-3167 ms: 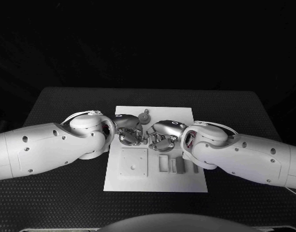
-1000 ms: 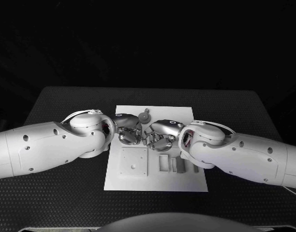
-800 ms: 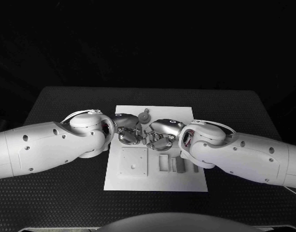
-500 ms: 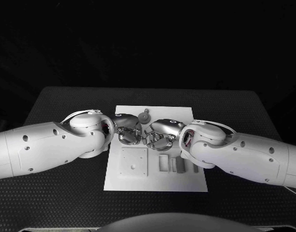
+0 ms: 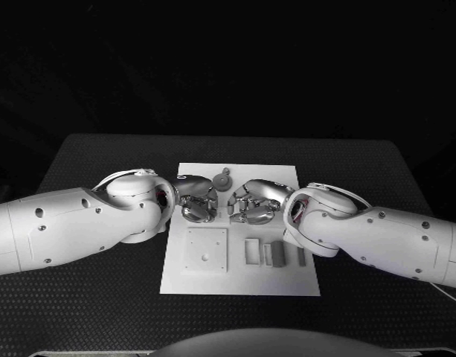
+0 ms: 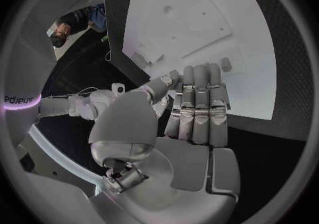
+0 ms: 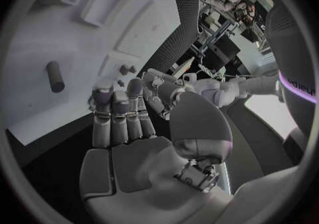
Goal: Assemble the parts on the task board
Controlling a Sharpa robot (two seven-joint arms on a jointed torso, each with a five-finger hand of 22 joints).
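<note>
Left arm (image 6: 26, 104) bears partly readable lettering.

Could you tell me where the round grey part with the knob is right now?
In the head view, the round grey part sits near the task board's far edge, between the left hand and the right hand.

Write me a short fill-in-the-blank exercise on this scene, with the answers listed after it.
1. The white rectangular task board lies on a table whose colour is ____.
2. Both silver hands, left hand and right hand, hover over the ____.
3. The small grey cylindrical part lies on its ____, apart from the right hand's fingertips.

Answers: black; task board; side
</note>
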